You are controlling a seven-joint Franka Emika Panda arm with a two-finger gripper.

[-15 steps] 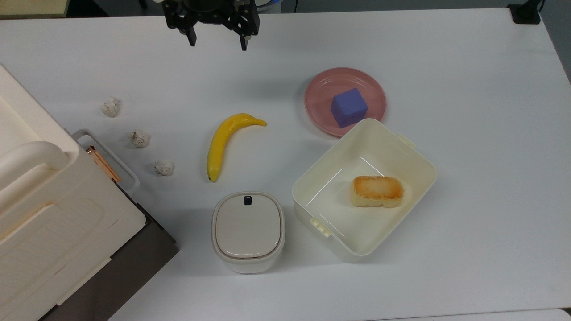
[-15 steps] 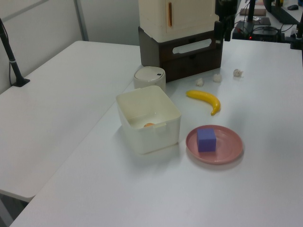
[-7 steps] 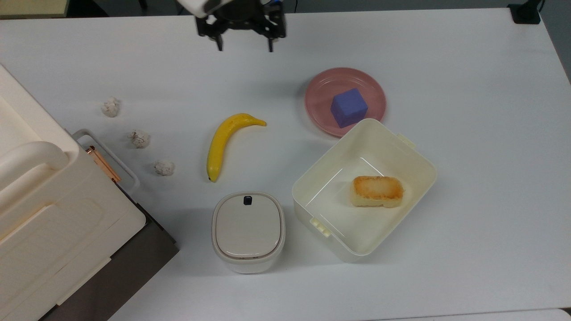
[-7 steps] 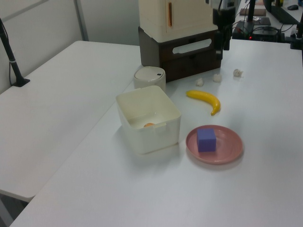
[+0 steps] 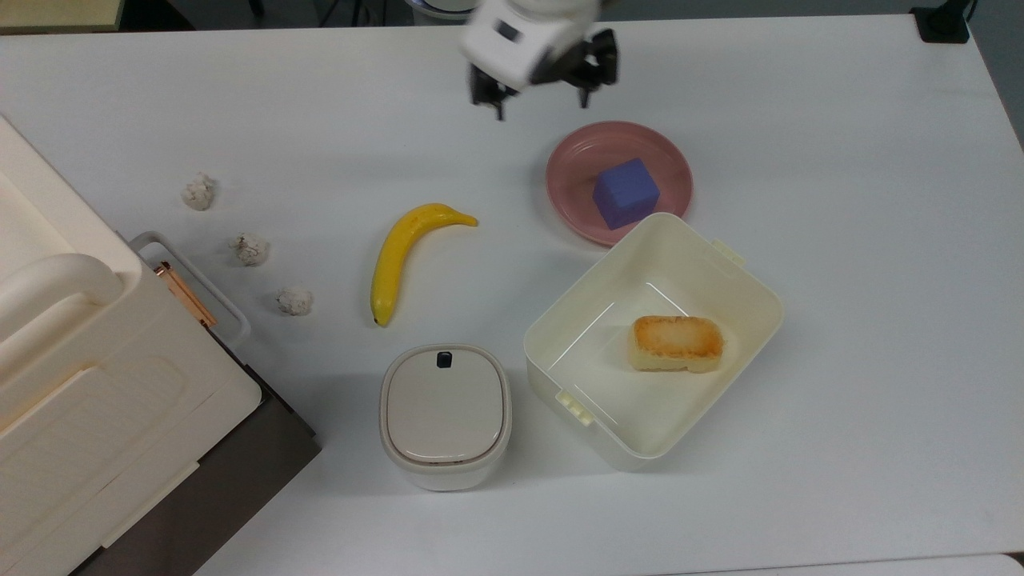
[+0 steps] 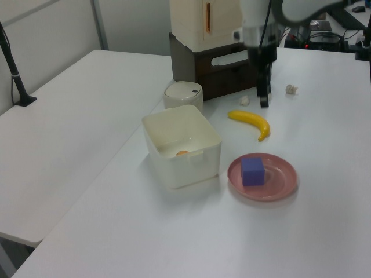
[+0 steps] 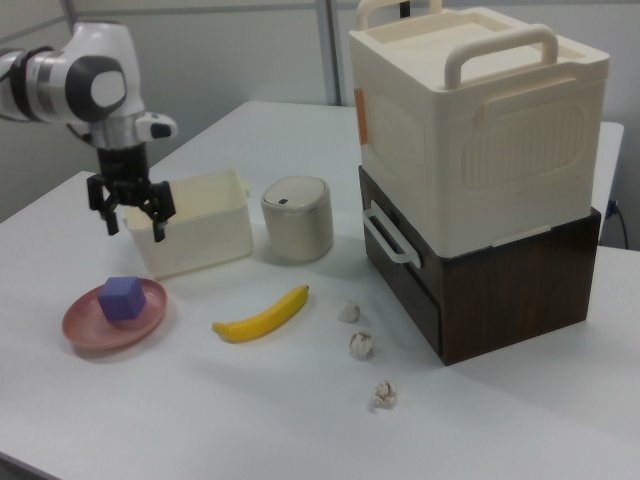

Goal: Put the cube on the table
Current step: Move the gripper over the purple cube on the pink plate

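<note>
Two fingers point(image 5: 498, 102) spread apart, holding nothing — the cube point(image 5: 626, 193) sits on the pink plate point(image 5: 576, 156); no readable writing.

White arm's black two-finger gripper point(image 7: 132, 224) hangs above white table point(image 7: 300, 400), fingers spread, empty, near pink round plate point(image 7: 112, 316). Small blue-purple cube point(image 7: 122, 298) sits on plate. Cream plastic open box point(image 7: 200, 224) behind gripper, lidded cream round canister point(image 7: 297, 218) beside it. Yellow banana point(image 7: 262, 315) between plate and three white crumpled lumps point(image 7: 360, 345). Cream handled case point(image 7: 470, 120) stacked on dark brown drawer unit point(image 7: 500, 280).
</note>
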